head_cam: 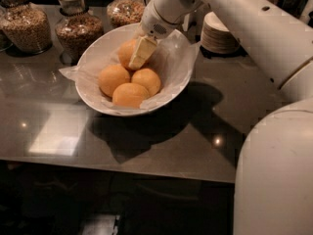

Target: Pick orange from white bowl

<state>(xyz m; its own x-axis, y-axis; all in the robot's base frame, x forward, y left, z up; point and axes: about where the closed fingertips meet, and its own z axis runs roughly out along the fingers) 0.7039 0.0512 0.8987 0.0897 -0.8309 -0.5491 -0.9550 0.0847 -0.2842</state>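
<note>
Since hemmed by three others [129,84] in the white bowl [146,108], note rear orange [125,52] met from above, gripper [141,53] slanted against it; treat grasp as indeterminate.

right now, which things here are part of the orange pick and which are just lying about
In the job: gripper, down at the rear orange; white bowl holding it.
Just lying about: three other oranges in the same bowl; glass jars behind; plate stack.
</note>
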